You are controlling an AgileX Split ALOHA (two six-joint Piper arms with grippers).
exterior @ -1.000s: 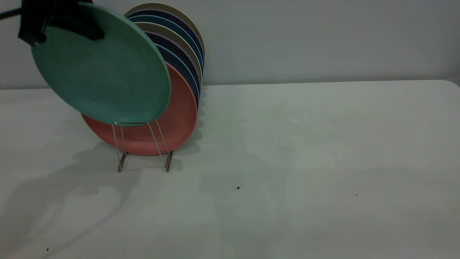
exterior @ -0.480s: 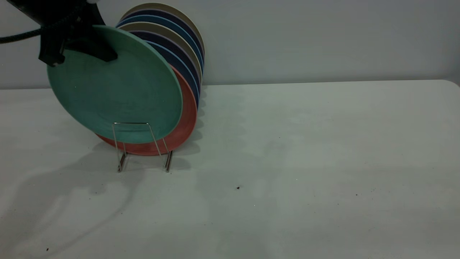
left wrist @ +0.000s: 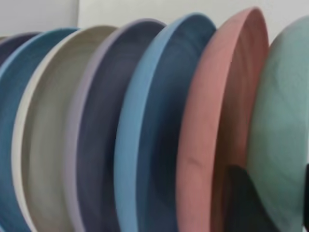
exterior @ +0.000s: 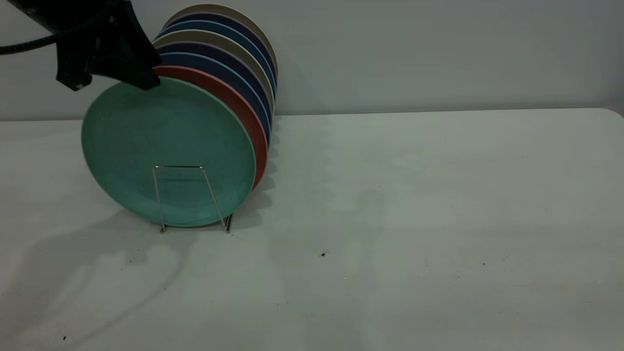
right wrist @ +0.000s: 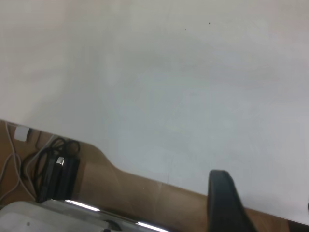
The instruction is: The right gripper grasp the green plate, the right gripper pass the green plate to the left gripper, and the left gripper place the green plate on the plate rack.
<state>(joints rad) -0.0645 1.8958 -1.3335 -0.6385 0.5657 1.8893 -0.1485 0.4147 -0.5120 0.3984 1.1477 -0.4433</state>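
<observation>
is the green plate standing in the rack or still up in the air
In the rack. The green plate stands on edge behind the plate rack front loop, against the pink plate; the left gripper is at its rim.

The left gripper (exterior: 114, 80) is matte black all over, a chunky angular body that narrows into two wedge-shaped fingers (exterior: 141, 73). A dark braided cable (exterior: 24, 47) trails away from it toward nine o'clock. In its own wrist view, one finger (left wrist: 244, 203) shows as a dull black tapering blade with a rounded tip. Of the right gripper (right wrist: 263, 205), its wrist view gives only a black finger (right wrist: 223, 200), smooth and slightly curved, broadening toward its base.
</observation>
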